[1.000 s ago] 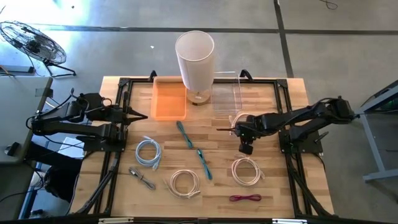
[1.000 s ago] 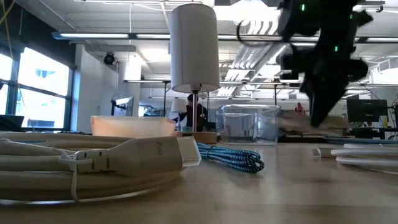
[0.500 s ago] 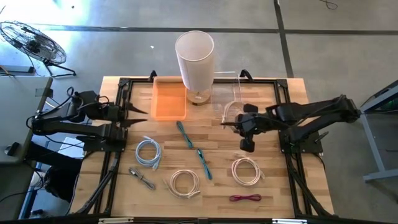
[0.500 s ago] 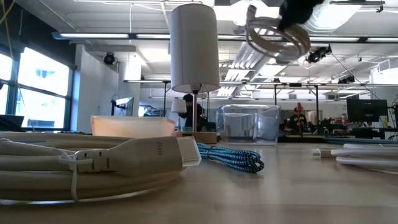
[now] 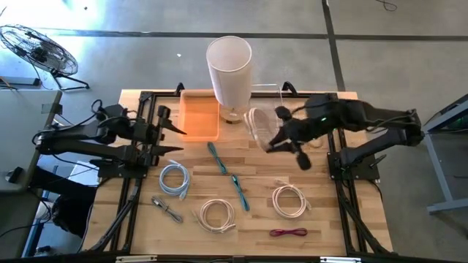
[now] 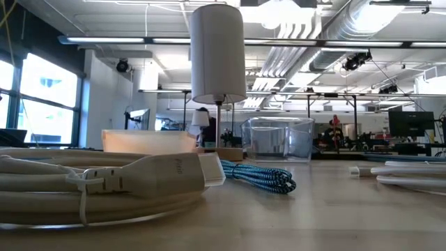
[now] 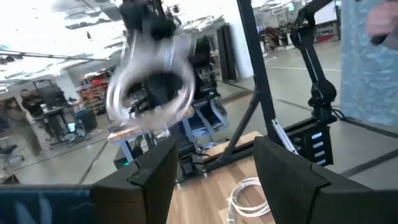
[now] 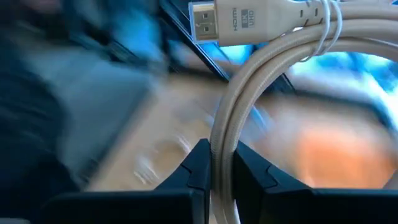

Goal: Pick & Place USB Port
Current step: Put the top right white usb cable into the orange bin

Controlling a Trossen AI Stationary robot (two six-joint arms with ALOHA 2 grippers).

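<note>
My right gripper (image 5: 272, 139) is shut on a cream coiled cable (image 5: 257, 126) and holds it in the air at the clear container (image 5: 267, 108). The cable's plug (image 8: 214, 25) is marked HDMI, and a tie (image 8: 323, 25) binds the loops. The left wrist view shows the coil (image 7: 149, 87) hanging from that gripper. My left gripper (image 5: 174, 130) stands open and holds nothing, at the left side of the orange bin (image 5: 199, 115). Neither gripper shows in the low view. My right gripper pinches the bundled loops of the coil (image 8: 219, 163) between its two fingers (image 8: 198, 163), which lie across the strands. The coil is lifted clear of the table. Its plug end stands out beyond the fingers.
A white lamp (image 5: 229, 69) stands between the bin and the container. On the table lie a white-blue coil (image 5: 174, 177), two cream coils (image 5: 217, 214) (image 5: 290, 199), two teal cables (image 5: 227, 174), a grey cable (image 5: 167, 210) and a red one (image 5: 288, 232).
My right gripper has risen with the cream coil, out of the low view, and gone toward the far edge and the clear container, turning as it went. My left gripper has opened and reached a little toward the orange bin.
</note>
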